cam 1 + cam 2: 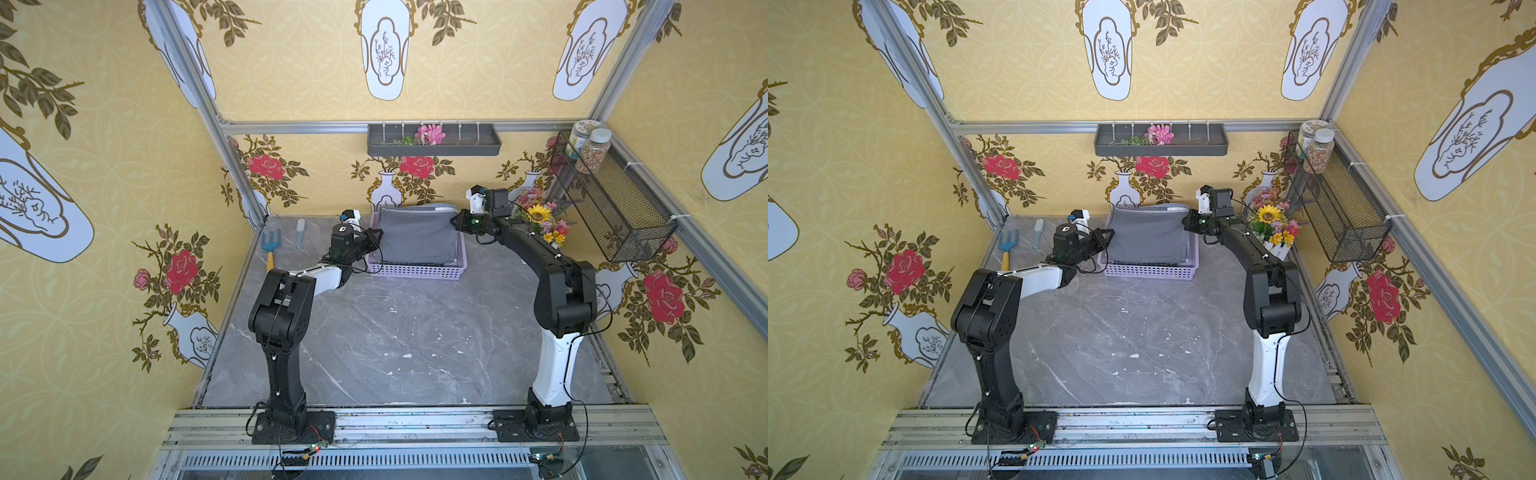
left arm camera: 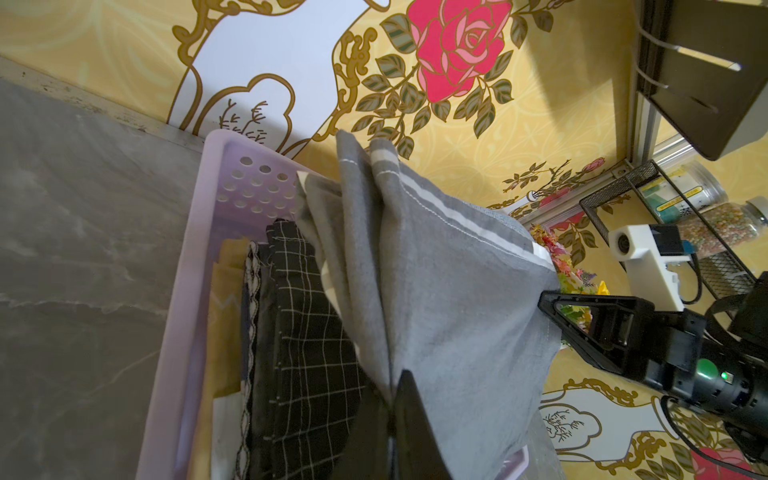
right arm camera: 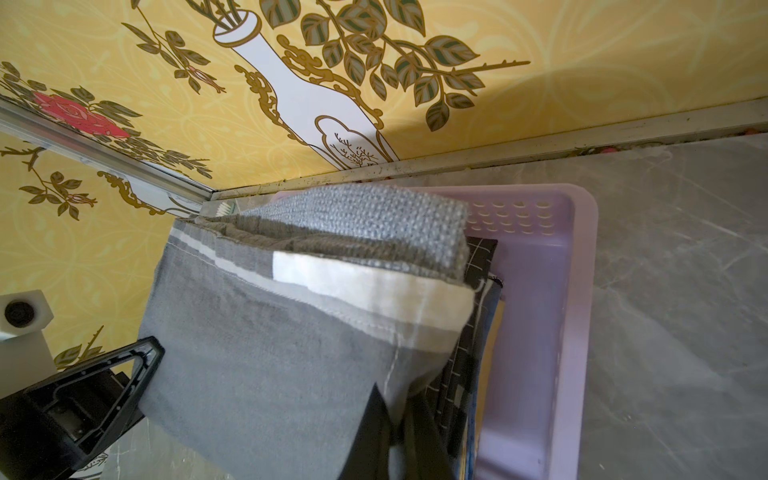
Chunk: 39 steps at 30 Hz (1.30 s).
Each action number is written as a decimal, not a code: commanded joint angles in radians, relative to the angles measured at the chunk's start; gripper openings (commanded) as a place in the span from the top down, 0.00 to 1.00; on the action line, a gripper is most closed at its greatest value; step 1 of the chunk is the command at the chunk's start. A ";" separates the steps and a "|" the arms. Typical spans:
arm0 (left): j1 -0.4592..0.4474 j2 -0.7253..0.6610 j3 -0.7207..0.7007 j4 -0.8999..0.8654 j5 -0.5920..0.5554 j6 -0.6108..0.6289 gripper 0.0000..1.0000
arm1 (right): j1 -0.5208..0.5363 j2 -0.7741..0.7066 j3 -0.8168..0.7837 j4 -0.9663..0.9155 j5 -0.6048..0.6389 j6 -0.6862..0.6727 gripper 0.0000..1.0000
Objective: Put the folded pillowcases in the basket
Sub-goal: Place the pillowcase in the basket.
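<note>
- The folded grey cotton pillowcase with a white band hangs over the shallow lavender plastic basket with perforated sides, stretched between my two grippers.
- My left gripper is at the basket's left side, its jaws pinched tight on the pillowcase's near edge.
- My right gripper is at the basket's right side, its jaws clamped closed on the opposite edge.
- Inside the basket, under the pillowcase, lie a folded black cloth with white checks and other folded cloths.
- I cannot tell whether the pillowcase touches that stack.
</note>
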<state>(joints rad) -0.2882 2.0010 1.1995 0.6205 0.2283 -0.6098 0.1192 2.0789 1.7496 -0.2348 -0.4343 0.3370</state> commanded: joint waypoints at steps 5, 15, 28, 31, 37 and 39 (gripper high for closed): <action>0.014 0.052 0.032 -0.004 0.002 0.010 1.00 | -0.008 0.033 0.016 0.037 0.031 0.013 0.97; 0.015 0.094 0.049 -0.011 0.022 0.005 1.00 | -0.012 0.053 -0.016 0.050 0.026 0.018 0.96; 0.015 0.041 0.090 -0.082 0.024 0.009 0.13 | -0.015 -0.008 -0.036 0.063 0.023 0.047 0.37; 0.015 -0.003 0.085 -0.096 0.016 0.015 0.03 | -0.015 -0.049 -0.059 0.070 0.026 0.053 0.22; 0.015 -0.150 -0.018 -0.085 -0.005 0.025 0.00 | -0.015 -0.179 -0.160 0.078 0.036 0.056 0.03; 0.015 -0.222 -0.081 -0.061 -0.012 0.030 0.00 | -0.014 -0.238 -0.212 0.085 0.037 0.056 0.03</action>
<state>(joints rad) -0.2733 1.8343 1.1740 0.5308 0.2298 -0.6014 0.1032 1.8957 1.5780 -0.2031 -0.4107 0.3885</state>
